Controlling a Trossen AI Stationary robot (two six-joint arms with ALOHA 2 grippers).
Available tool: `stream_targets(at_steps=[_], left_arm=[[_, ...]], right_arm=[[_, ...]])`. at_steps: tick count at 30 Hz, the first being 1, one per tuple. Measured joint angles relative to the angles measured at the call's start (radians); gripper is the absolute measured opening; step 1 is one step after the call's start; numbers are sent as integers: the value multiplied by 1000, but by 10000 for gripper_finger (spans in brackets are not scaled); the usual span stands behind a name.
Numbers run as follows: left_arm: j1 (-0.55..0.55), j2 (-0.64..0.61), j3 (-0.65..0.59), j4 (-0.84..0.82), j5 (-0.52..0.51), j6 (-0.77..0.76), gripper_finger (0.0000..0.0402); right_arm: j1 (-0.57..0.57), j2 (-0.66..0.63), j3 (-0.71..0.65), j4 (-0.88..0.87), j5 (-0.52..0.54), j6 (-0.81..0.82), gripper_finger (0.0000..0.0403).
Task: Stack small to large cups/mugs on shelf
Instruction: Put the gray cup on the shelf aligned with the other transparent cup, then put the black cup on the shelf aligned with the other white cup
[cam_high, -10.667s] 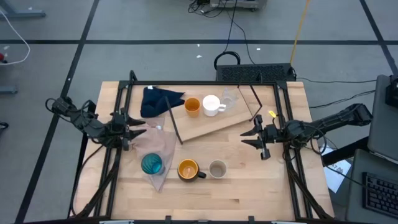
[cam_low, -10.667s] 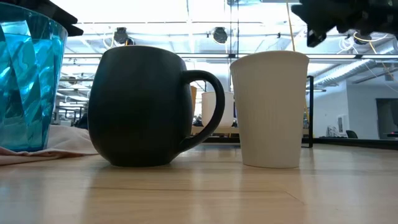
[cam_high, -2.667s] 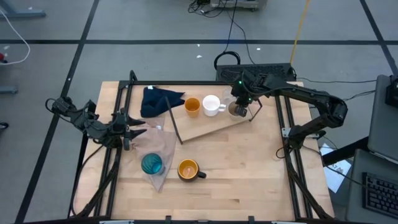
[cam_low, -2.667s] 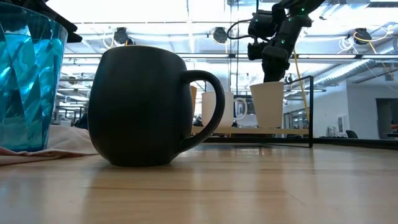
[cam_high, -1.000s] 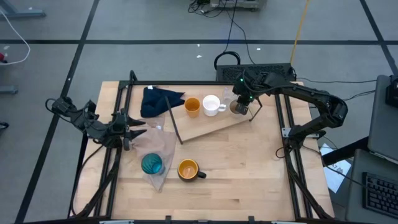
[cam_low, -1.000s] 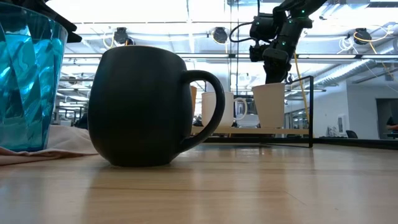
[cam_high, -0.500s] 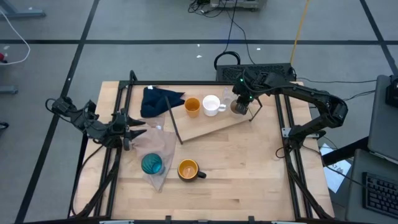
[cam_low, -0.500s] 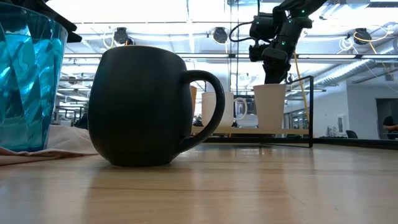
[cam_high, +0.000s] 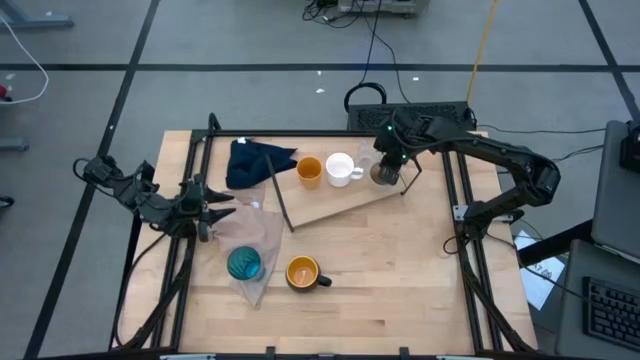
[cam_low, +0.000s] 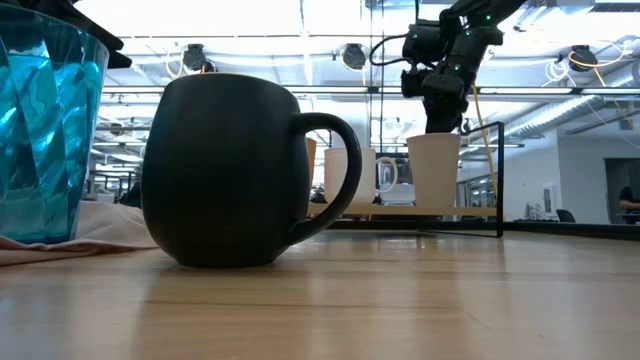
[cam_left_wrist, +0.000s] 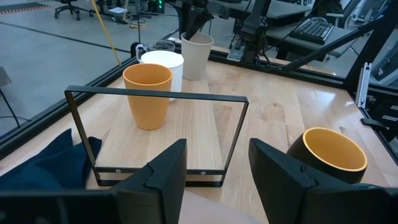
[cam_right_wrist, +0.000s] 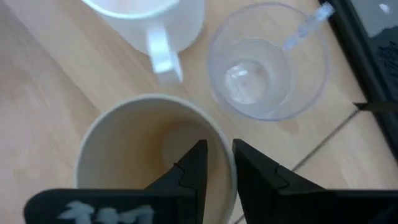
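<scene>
The grey-beige cup (cam_high: 381, 174) now stands on the shelf (cam_high: 330, 205), at its end beside the white mug (cam_high: 340, 168), with the clear cup (cam_right_wrist: 266, 60) just behind and the orange cup (cam_high: 309, 170) on the mug's far side. A few seconds ago the right pincer (cam_right_wrist: 217, 163) was lowering it there; over the last second the cup has not shifted, and the pincer has slackened, one finger inside the rim and one outside with a narrow gap, so I judge the grip is being let go. That leaves four cups on the shelf. The dark mug (cam_high: 303, 272) and the teal tumbler (cam_high: 243, 264) remain on the bench (cam_high: 400, 290). The left pincer (cam_high: 209, 209) waits partly open at the left edge, holding nothing
</scene>
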Motion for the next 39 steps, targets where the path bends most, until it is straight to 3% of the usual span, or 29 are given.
stream_targets(at_steps=[12, 22, 28, 33, 39], left_arm=[[0, 0, 0, 0, 0, 0, 172], [0, 0, 0, 1, -2, -2, 172], [0, 0, 0, 2, -10, 0, 172], [0, 0, 0, 2, -10, 0, 172], [0, 0, 0, 1, -11, 0, 172]], right_arm=[[-8, -86, 0, 43, 8, -19, 67], [38, -290, 0, 167, 8, 8, 67], [142, -453, 0, 199, -103, 63, 66], [295, -581, -23, 181, -113, 92, 66], [478, -714, -250, 490, -104, 198, 66]])
